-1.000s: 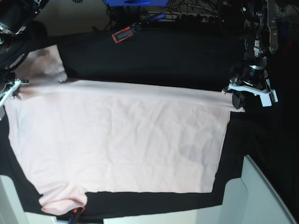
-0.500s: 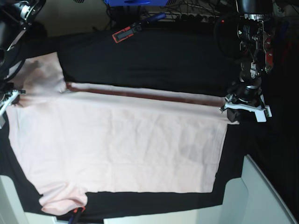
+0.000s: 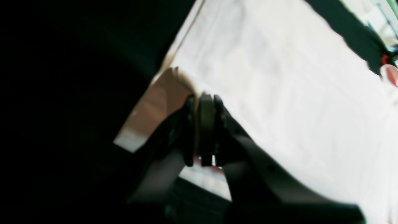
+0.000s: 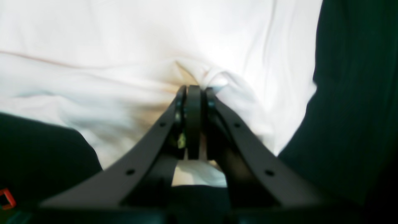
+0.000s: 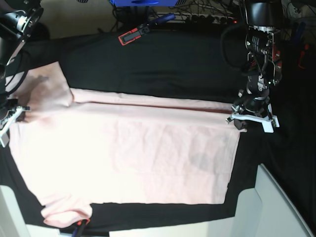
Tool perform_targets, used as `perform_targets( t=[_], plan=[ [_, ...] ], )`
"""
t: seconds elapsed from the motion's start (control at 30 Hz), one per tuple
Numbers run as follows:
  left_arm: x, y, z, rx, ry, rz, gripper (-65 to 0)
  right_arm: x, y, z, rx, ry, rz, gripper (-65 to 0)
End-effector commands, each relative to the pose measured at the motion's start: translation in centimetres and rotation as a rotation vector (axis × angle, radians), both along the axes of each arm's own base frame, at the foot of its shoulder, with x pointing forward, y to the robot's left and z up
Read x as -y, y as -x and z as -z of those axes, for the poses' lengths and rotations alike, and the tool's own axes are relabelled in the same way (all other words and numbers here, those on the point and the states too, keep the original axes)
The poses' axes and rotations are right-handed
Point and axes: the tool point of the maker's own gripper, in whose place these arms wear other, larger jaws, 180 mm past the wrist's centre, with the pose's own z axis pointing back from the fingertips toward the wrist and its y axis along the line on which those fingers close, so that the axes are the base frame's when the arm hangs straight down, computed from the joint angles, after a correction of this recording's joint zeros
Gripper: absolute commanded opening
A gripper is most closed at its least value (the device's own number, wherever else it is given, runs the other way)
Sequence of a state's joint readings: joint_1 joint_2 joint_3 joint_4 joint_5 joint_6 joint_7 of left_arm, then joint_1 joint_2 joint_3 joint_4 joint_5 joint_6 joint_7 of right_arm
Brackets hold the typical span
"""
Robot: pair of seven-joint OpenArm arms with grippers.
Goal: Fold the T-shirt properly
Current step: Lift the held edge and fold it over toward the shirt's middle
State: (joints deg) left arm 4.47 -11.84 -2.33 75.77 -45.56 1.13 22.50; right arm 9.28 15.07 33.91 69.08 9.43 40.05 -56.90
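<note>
The pale pink T-shirt (image 5: pixel 128 153) lies spread plain side up on the black table cloth (image 5: pixel 163 64), its far edge lifted and folding toward the near side. My left gripper (image 5: pixel 239 121) is shut on the shirt's far right corner; the left wrist view shows the jaws pinching cloth (image 3: pixel 202 102). My right gripper (image 5: pixel 11 114) is shut on the shirt's far left edge by the sleeve (image 5: pixel 44 86); the right wrist view shows bunched cloth between its jaws (image 4: pixel 193 90).
A red and black tool (image 5: pixel 132 34) lies at the back of the table cloth. Cables and a blue box (image 5: pixel 143 2) sit behind it. White panels (image 5: pixel 269 207) stand at the near right and near left.
Both grippers have pulled the shirt's far edge toward the near side, so the fold has widened and the lifted strip along the back has grown.
</note>
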Motion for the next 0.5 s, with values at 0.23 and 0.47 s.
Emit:
perform_targets(
  t=[0.23, 0.47],
  plan=[
    [-1.4, -3.9, -1.8, 0.069, -0.004, -0.031, -65.0, 1.2, -3.4, -2.6, 0.117, 0.003, 0.021, -51.8],
    [0.4, -7.3, -2.9, 0.091, -0.005, 0.025, -58.6, 0.8, -3.5, -2.1, 0.110, -0.017, 0.024, -51.2]
  ],
)
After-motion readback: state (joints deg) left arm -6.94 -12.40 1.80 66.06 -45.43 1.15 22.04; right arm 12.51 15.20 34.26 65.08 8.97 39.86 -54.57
